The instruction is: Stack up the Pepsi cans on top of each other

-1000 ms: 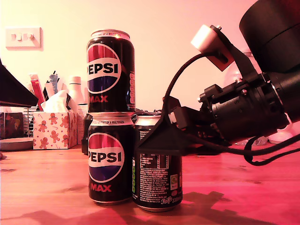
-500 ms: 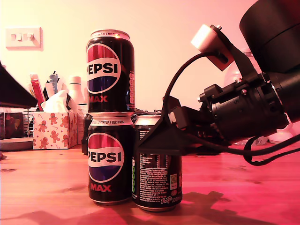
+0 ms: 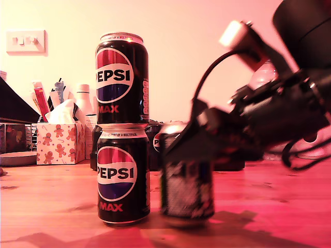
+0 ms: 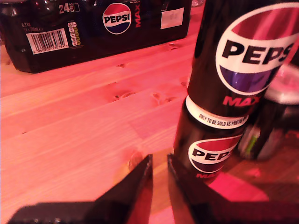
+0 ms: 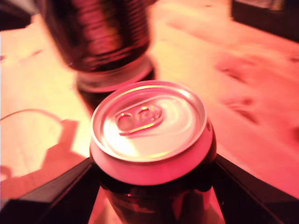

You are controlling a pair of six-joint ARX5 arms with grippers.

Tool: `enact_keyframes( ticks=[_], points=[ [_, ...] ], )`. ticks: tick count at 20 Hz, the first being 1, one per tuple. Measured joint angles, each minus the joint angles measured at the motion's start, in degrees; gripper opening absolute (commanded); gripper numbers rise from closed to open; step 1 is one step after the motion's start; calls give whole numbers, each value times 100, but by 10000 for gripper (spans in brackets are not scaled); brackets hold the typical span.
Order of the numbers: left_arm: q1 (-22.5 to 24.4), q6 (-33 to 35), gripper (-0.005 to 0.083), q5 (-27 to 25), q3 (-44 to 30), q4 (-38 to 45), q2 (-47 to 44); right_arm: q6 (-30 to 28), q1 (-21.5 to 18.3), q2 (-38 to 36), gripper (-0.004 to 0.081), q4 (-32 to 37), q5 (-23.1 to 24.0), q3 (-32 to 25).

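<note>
Exterior view: two black cans with silver rims and the round red-white-blue PEPSI logo over red "MAX" stand stacked on the wooden table (image 3: 51,206), the top can (image 3: 122,78) sitting squarely on the bottom can (image 3: 123,178). A third can (image 3: 186,192) is just to the exterior view's right of the stack, blurred, its white small print facing the camera. It is now apart from the bottom can, whereas half a second ago it stood right against it, closer to the exterior view's left.

My second gripper (image 3: 187,155) reaches in from the exterior view's right on a nearly level arm, cable looping over it, and is clamped around the upper part of the third can (image 5: 149,135). In the second wrist view its dark fingers (image 5: 60,191) press both sides of the can just below the silver lid and pull tab. This arm is blurred and sits slightly higher and further to the exterior view's right than before.

My first gripper (image 4: 159,165) hangs low over the table beside the bottom can (image 4: 205,149), jaws nearly together with a narrow gap and nothing between them. A dark multipack (image 4: 93,28) lies beyond, and a tissue box (image 3: 60,142) stands at the exterior view's left.
</note>
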Motion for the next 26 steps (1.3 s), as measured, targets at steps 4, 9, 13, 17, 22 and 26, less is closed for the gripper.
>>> enact_keyframes(
  ticks=[4, 9, 13, 17, 22, 26],
  points=[
    [0, 39, 75, 2, 0, -2, 0, -127, -101, -634, 387, -382, -2, 0],
    [0, 83, 75, 0, 0, -2, 0, -127, -144, -1425, 387, -1355, 17, 61],
    [0, 92, 75, 2, 0, 0, 0, -131, -144, -1626, 387, -3001, 39, 892],
    [0, 127, 75, 0, 0, 0, 0, -133, -144, -1873, 387, -3416, 90, 1753],
    [0, 127, 75, 0, 0, 9, 0, -175, -144, -2131, 387, -4148, 184, 2310],
    [0, 129, 75, 0, 0, 48, 0, -125, -144, -2129, 388, -4876, 184, 2953]
  ],
)
